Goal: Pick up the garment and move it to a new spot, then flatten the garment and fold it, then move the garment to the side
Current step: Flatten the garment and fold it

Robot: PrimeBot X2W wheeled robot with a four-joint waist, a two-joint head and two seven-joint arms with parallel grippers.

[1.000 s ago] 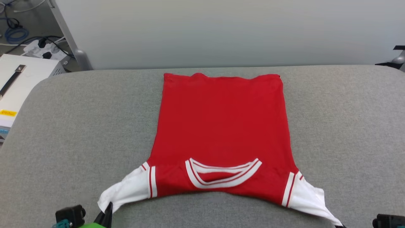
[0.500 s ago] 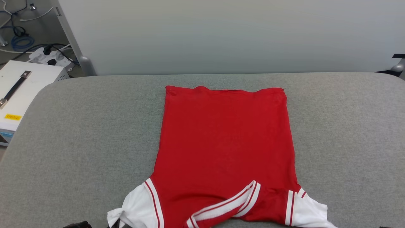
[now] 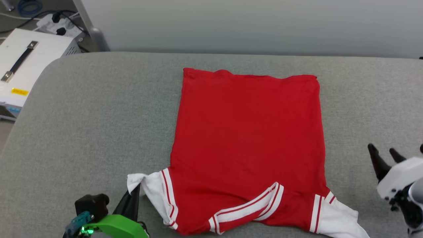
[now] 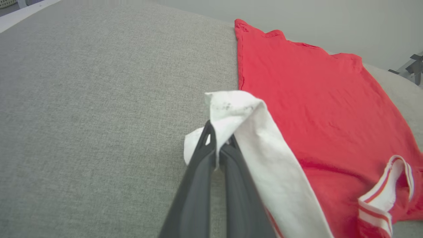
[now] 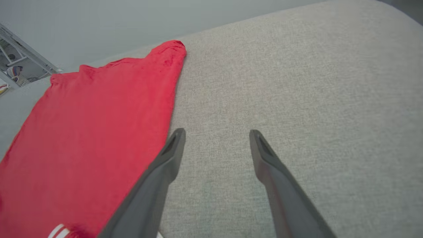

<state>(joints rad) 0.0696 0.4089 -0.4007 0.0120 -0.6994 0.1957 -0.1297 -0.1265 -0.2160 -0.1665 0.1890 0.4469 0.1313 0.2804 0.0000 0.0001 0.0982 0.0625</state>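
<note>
The garment (image 3: 248, 132), a red jersey with white sleeves and striped trim, lies back up on the grey padded table (image 3: 82, 115), hem far and collar near. My left gripper (image 3: 135, 192) sits at the lower left, shut on the bunched white left sleeve (image 3: 148, 188). In the left wrist view that gripper (image 4: 218, 137) pinches the white sleeve (image 4: 238, 112) just above the table, with the garment (image 4: 314, 99) to its right. My right gripper (image 3: 382, 149) stands open to the right of the garment, holding nothing. In its own view the right gripper (image 5: 216, 134) hovers over bare table beside the garment (image 5: 92, 125).
A white box with a black handle (image 3: 26, 62) stands off the table's far left corner, with a power strip and cables (image 3: 57, 23) behind it. A pale wall panel (image 3: 231, 23) runs along the table's far edge. The right sleeve (image 3: 337, 218) lies at the near edge.
The head camera has shifted. My right gripper has opened, let go of the right sleeve and now stands clear to the right. The left gripper still holds the left sleeve, now bunched inward.
</note>
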